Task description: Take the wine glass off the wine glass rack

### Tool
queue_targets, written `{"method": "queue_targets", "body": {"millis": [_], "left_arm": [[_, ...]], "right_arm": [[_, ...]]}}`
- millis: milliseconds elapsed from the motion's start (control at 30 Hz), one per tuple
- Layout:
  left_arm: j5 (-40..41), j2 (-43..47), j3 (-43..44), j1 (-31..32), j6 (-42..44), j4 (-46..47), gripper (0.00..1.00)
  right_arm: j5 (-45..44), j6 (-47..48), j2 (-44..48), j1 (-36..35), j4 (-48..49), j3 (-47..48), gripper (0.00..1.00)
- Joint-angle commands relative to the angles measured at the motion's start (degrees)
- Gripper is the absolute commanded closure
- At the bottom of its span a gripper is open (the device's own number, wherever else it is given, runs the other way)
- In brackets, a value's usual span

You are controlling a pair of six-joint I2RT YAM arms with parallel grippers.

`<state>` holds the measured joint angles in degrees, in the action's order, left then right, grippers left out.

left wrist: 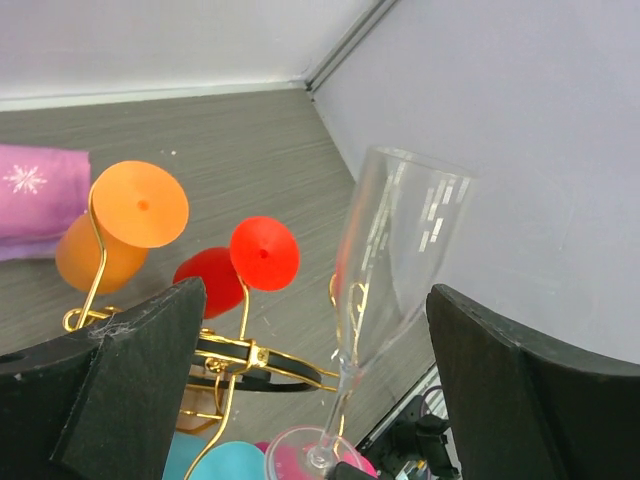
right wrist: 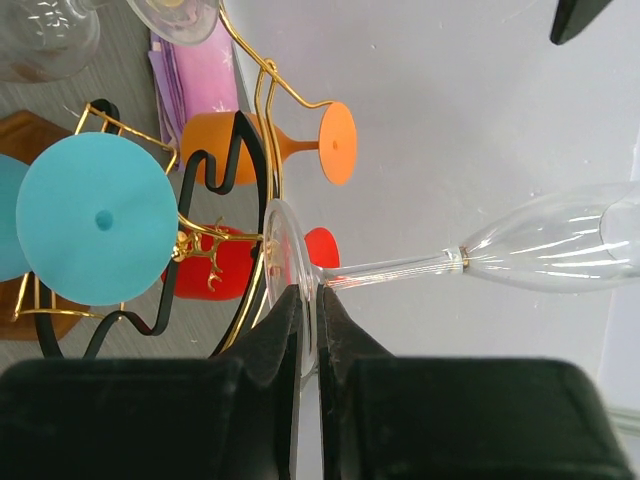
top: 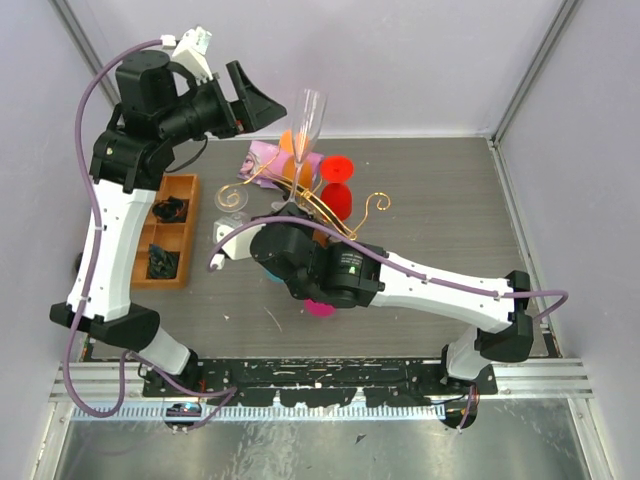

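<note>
The wine glass is a clear flute, standing upright above the gold wire rack. In the right wrist view my right gripper is shut on the glass's round foot, which lies close beside a gold rail; the stem and bowl point away from it. In the top view the right wrist hides this gripper. My left gripper is open, raised high, with the glass just beyond its fingers and touching neither. It also shows in the top view.
Orange, red and teal glasses hang on the rack, with clear ones at its left. A purple cloth lies behind. An orange compartment tray with black parts sits left. Grey walls enclose the table.
</note>
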<state>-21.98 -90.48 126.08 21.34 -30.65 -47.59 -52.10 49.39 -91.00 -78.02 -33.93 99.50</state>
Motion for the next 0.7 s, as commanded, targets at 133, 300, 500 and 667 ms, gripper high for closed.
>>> {"method": "queue_targets", "body": {"millis": [133,300,500,667], "left_arm": [[-5.5,2.1,-2.7,0.2,1.3,7.3,0.01],[-6.9,0.9,-2.2,0.4,2.0,7.6,0.01],[-6.6,-2.0,0.7,0.9,3.1,4.3,0.01],[-6.1,-3.1,3.5,1.2,5.9,0.9,0.01]], "right_arm": [[2.0,0.5,0.4,-1.4,1.6,3.6,0.99],[3.0,0.8,0.0,-2.5,1.6,4.1,0.99],[3.0,1.9,-1.6,-3.7,1.3,4.9,0.99],[2.8,2.3,-1.9,-4.1,0.7,4.4,0.99]]}}
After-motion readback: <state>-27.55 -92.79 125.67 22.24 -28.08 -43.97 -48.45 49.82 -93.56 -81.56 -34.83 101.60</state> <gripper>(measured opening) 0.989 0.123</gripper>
